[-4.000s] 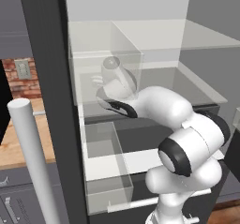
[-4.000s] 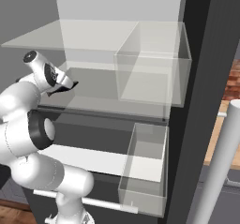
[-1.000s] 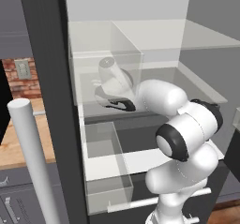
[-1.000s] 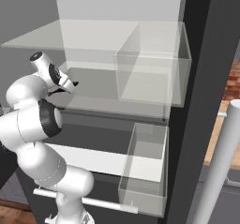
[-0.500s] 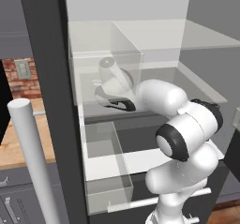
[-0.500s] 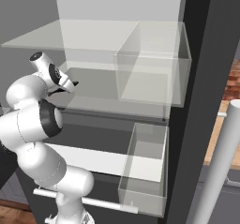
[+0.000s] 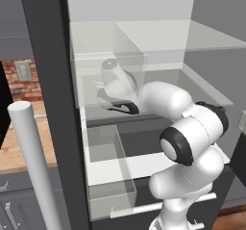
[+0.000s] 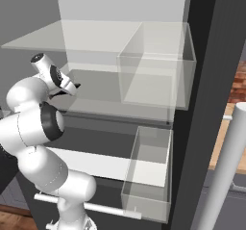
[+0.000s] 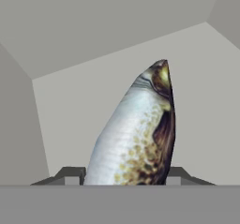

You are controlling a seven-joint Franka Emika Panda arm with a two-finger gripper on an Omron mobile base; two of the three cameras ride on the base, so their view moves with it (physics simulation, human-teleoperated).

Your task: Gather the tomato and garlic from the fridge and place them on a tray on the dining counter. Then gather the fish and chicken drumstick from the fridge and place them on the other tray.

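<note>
In the hand view a silvery fish (image 9: 136,129) with brown speckles and a dark back lies on the grey fridge shelf, pointing away from the hand. My gripper (image 9: 123,177) straddles its near end, with one dark fingertip (image 9: 70,174) pressed against each flank, so it is shut on the fish. In the base views the hand (image 7: 114,79) reaches deep onto the middle shelf at the fridge's left side, with the gripper (image 8: 72,86) close to the inner wall. The tomato, garlic, chicken drumstick and trays are out of view.
A glass shelf (image 8: 72,41) hangs just above the hand. A clear door bin (image 7: 103,157) sits below to the left, and another clear bin (image 8: 156,77) hangs on the right. The pale cylindrical door handle (image 7: 33,161) and a wooden counter (image 7: 14,147) lie left.
The fingers have closed in onto the fish over the last second. The arm has pushed deeper onto the shelf than four seconds ago and now holds still.
</note>
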